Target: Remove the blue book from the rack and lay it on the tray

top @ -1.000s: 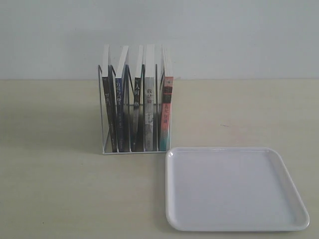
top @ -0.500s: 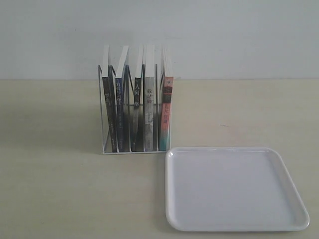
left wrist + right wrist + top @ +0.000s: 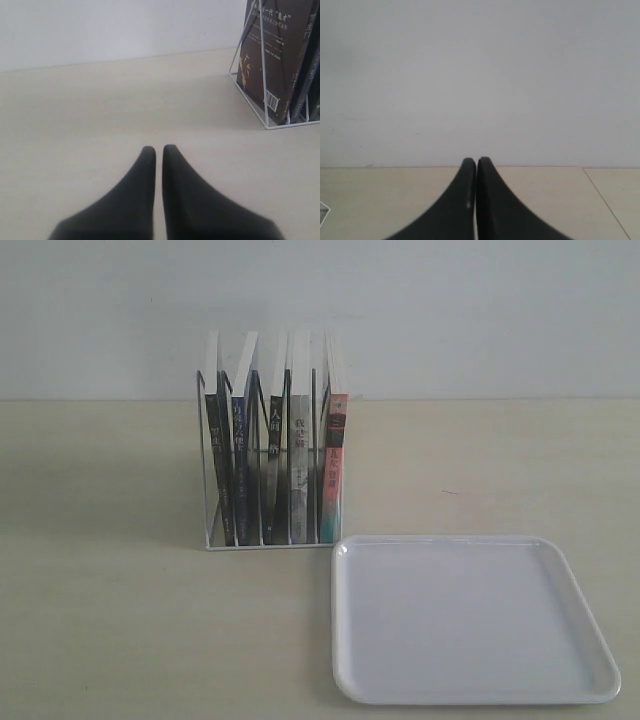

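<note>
The white wire rack [image 3: 207,540] stands on the table left of centre, holding several upright books. The blue book [image 3: 243,455], with a blue spine and pale characters, sits in the second slot from the left, between black-spined books. The white tray [image 3: 590,635] lies flat in front and to the right of the rack, with nothing on it. Neither arm appears in the exterior view. My left gripper [image 3: 158,148] is shut and empty over bare table, with the rack [image 3: 265,107] off to one side. My right gripper [image 3: 476,160] is shut and empty, facing the wall.
A pink-and-teal-spined book [image 3: 335,465] fills the rack's rightmost slot, nearest the tray. A dark-covered book [image 3: 270,50] is the rack's outer one in the left wrist view. A pale wall runs behind the table.
</note>
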Robot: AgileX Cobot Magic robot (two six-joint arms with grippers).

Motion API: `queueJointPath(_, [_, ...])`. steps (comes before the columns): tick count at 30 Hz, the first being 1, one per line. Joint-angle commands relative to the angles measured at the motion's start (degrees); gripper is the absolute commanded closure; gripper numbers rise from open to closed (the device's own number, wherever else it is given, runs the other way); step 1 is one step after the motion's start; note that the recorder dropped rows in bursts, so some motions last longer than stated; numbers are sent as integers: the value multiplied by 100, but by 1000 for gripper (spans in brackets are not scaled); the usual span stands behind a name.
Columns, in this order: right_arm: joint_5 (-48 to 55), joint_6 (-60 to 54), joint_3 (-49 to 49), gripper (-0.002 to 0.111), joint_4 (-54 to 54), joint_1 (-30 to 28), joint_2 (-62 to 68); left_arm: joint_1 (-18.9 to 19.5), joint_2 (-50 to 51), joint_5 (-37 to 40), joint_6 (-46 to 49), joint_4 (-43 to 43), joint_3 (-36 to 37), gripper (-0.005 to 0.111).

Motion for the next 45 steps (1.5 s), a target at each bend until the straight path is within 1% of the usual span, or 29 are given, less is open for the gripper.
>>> queueJointPath(1, [375, 286, -53, 108, 264, -27, 433, 11, -18, -91, 13, -14, -19, 102])
queueJointPath(5, [710, 213, -86, 108, 1117, 14, 1091, 11, -18, -91, 13, -14, -19, 102])
queueJointPath(7, [964, -224, -244, 108, 1465, 263, 1384, 11, -18, -91, 13, -14, -19, 102])
queueJointPath(9, [1131, -749, -505, 108, 1758, 731, 1604, 11, -18, -91, 13, -14, -19, 102])
queueJointPath(12, [1166, -691, -956, 109, 1791, 1534, 1919, 11, -18, -91, 13, -14, -19, 102])
queueJointPath(13, [1281, -621, -1283, 109, 1766, 2026, 2149, 11, -18, -91, 13, -14, -19, 102])
queueJointPath(14, [1362, -598, -1457, 109, 1715, 2277, 2292, 11, -18, -91, 13, -14, -19, 102])
queueJointPath(15, [1445, -438, -1782, 109, 1525, 2762, 2565, 11, -18, -91, 13, -14, -19, 102])
queueJointPath(16, [1524, -285, -1949, 109, 1318, 2992, 2728, 11, -18, -91, 13, -14, -19, 102])
queueJointPath(17, [1821, 151, -2298, 109, 740, 3364, 3056, 11, -18, -91, 13, -14, -19, 102])
queueJointPath(18, [2125, 454, -2540, 109, 425, 3548, 3258, 11, -18, -91, 13, -14, -19, 102])
queueJointPath(19, [2854, 1133, -3095, 109, -240, 3874, 3697, 11, -18, -91, 13, -14, -19, 102])
queueJointPath(20, [3142, 1429, -3337, 109, -527, 3988, 3926, 11, -18, -91, 13, -14, -19, 102])
queueJointPath(21, [3833, 1986, -3961, 109, -1074, 4196, 4375, 11, -18, -91, 13, -14, -19, 102])
queueJointPath(22, [4283, 2080, -4471, 109, -1234, 4257, 4727, 11, -18, -91, 13, -14, -19, 102])
queueJointPath(24, [4724, 2080, -5287, 109, -1149, 4257, 5278, 11, -18, -91, 13, -14, -19, 102])
queueJointPath(26, [4769, 2069, -5956, 109, -993, 4257, 5690, 11, -18, -91, 13, -14, -19, 102])
queueJointPath(28, [4801, 1983, -6422, 107, -829, 4257, 6040, 11, -18, -91, 13, -14, -19, 102])
queueJointPath(29, [4863, 1902, -6586, 104, -774, 4257, 6178, 11, -18, -91, 13, -14, -19, 102])
queueJointPath(30, [4926, 1874, -6770, 97, -672, 4257, 6357, 11, -18, -91, 13, -14, -19, 102])
queueJointPath(33, [4994, 1874, -7041, 82, -652, 4257, 6652, 11, -18, -91, 13, -14, -19, 102])
queueJointPath(35, [4984, 1874, -7119, 76, -652, 4257, 6809, 11, -18, -91, 13, -14, -19, 102])
queueJointPath(45, [4564, 2136, -7133, 76, -672, 4207, 7148, 11, -18, -91, 13, -14, -19, 102])
